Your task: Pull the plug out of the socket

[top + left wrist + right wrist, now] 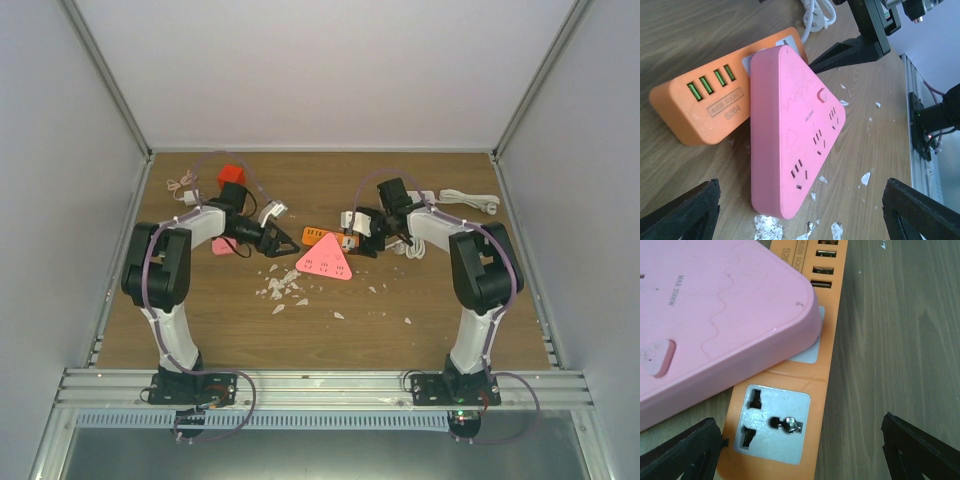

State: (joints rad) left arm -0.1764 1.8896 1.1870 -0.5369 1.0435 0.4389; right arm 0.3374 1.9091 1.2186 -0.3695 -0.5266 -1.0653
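Left gripper: black fingertips at the 7 and 5 o'clock corners of its wrist view. Spread wide, holding nothing. Right gripper: the same, wide apart and empty.

Pink plug: flat triangular block, mid-desk. One corner is seated on a white socket of the orange power strip, which lies at its 12 o'clock in the top view. Not yet pulled. From above, the left gripper sits at the plug's 10 o'clock and the right at its 2 o'clock, both near but not touching.

Spare socket on the strip is vacant. White chips are scattered over the desk, mostly at the plug's 8 o'clock.

Risks, as I judge them:
- The strip looks loose on the desk. Pull the plug alone and the strip likely comes up with it, so one gripper should pin the strip.
- The plug body is broad, smooth and tapered. A grip across it could slide off toward a corner.
- A slanted pull could jam or bend the pins, which are not visible.
- Chips under the strip may let it skate.

Writing:
- Strip: "4USB SOCKET", "S204", beside four green-lit ports.
- Plug: "MAX 2500W". Other marks too small to read.
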